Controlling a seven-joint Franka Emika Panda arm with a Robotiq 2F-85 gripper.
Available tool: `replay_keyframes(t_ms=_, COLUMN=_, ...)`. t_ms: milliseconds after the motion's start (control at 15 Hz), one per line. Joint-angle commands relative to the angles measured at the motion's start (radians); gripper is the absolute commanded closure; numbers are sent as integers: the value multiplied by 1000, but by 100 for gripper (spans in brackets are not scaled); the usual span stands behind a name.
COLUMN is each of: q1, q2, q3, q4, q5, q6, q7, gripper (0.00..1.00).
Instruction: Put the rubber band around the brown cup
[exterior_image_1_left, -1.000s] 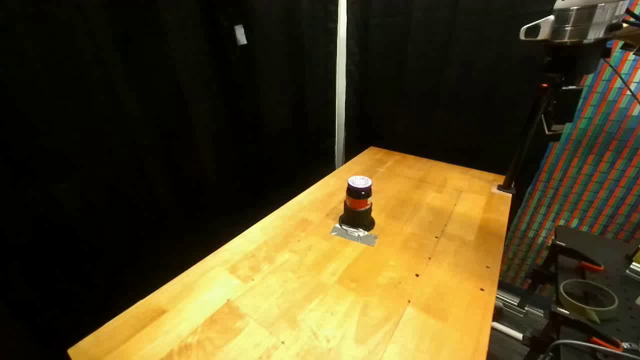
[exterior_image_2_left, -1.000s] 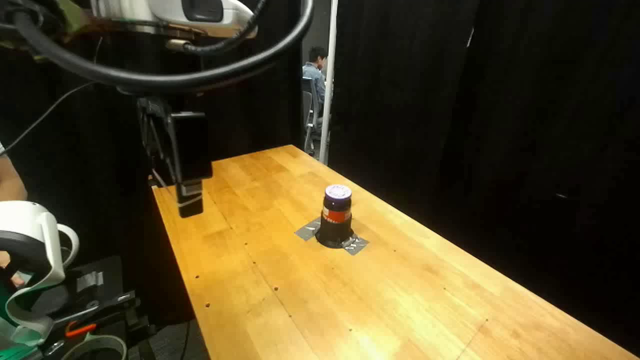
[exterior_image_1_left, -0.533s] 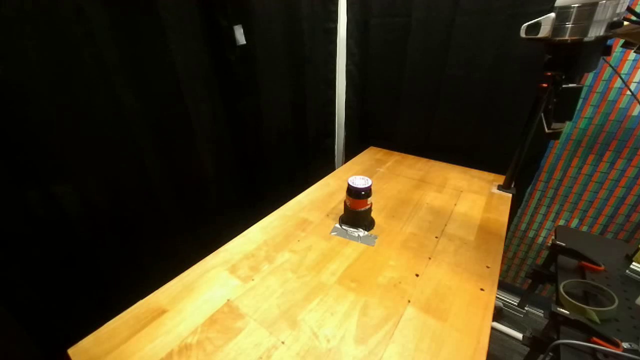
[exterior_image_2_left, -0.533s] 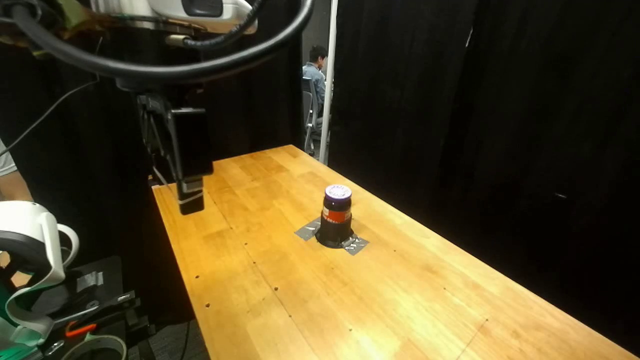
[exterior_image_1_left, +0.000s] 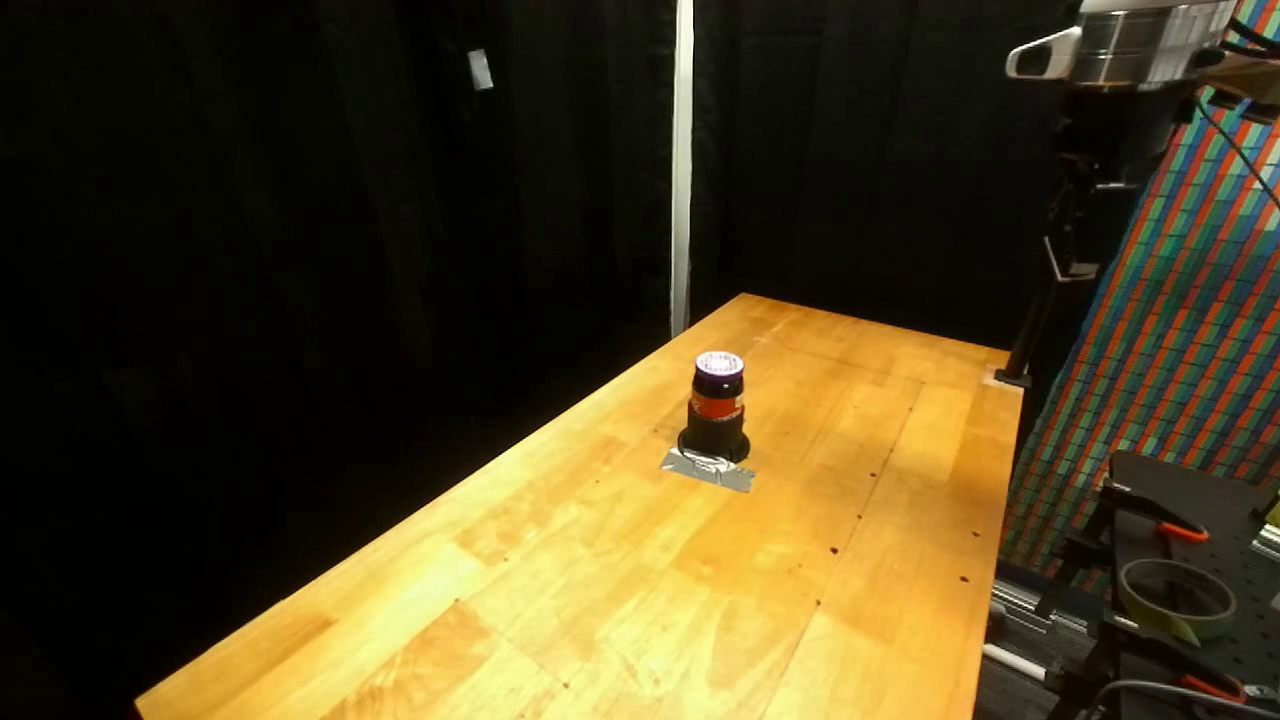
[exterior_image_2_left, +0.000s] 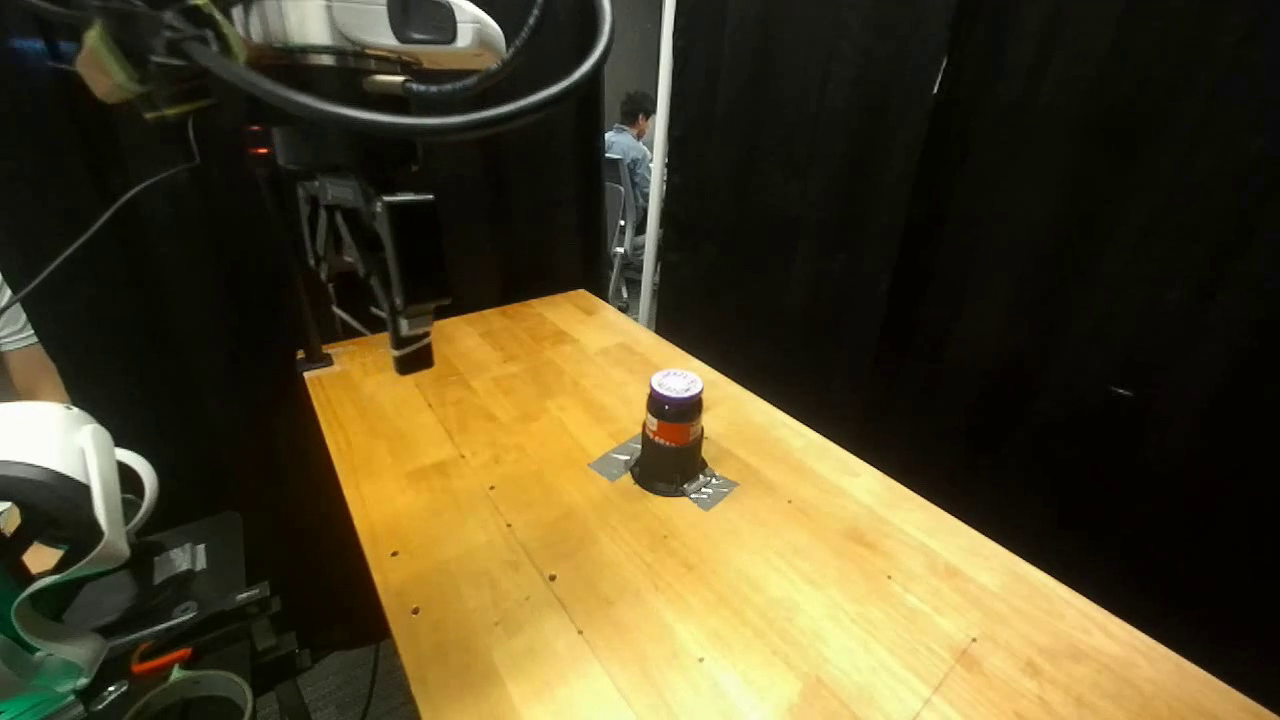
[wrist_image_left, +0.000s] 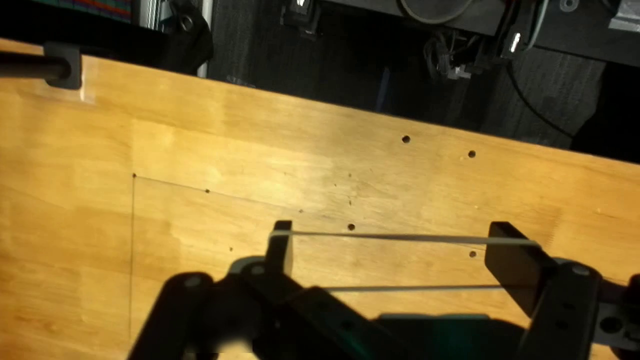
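The brown cup (exterior_image_1_left: 718, 405) is a dark cylinder with an orange-red stripe and a pale lid. It stands upright in a black holder on the wooden table and also shows in an exterior view (exterior_image_2_left: 673, 432). It is out of the wrist view. My gripper (wrist_image_left: 392, 228) is open. A pale rubber band (wrist_image_left: 392, 237) is stretched round both fingers, its two strands spanning the gap. In an exterior view the gripper (exterior_image_2_left: 400, 340) hangs above the table's far left side, well apart from the cup, with the rubber band (exterior_image_2_left: 412, 349) on its fingertip.
Grey tape (exterior_image_1_left: 708, 470) lies at the holder's base. A thin black post (exterior_image_1_left: 1015, 375) is fixed at the table's corner. A side shelf (exterior_image_1_left: 1180, 530) with a tape roll (exterior_image_1_left: 1178, 598) stands beside the table edge. A thick cable (exterior_image_2_left: 420, 122) loops from the arm.
The arm has moved: rightward and slightly up in the exterior view with the gripper near, leftward in the opposite exterior view. The rubber band stays on the fingers. The cup has not moved.
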Motion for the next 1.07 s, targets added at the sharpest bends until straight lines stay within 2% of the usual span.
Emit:
replay_keyframes(t_ms=0, q1=49, q2=154, q3=70, q4=106, q5=14, q6=65, q7=73, gripper=0)
replay_keyframes(t_ms=133, q1=60, q2=230, q3=112, q4=154, q5=-3, q6=130, q7=130, gripper=0)
replay_keyframes(t_ms=267, q1=56, q2=321, q3=142, q4=206, q5=-33, q6=242, q7=181, gripper=0)
replay_keyframes(t_ms=467, q1=44, q2=471, q3=160, q4=301, q5=-81, q6=382, q7=255, gripper=0)
replay_keyframes(t_ms=667, q1=48, q2=621, q3=141, q4=405, q5=-118, q6=464, q7=299, gripper=0)
replay_keyframes(t_ms=1000, q1=68, q2=822, q3=72, q4=585, q5=-141, q6=472, q7=302, gripper=0)
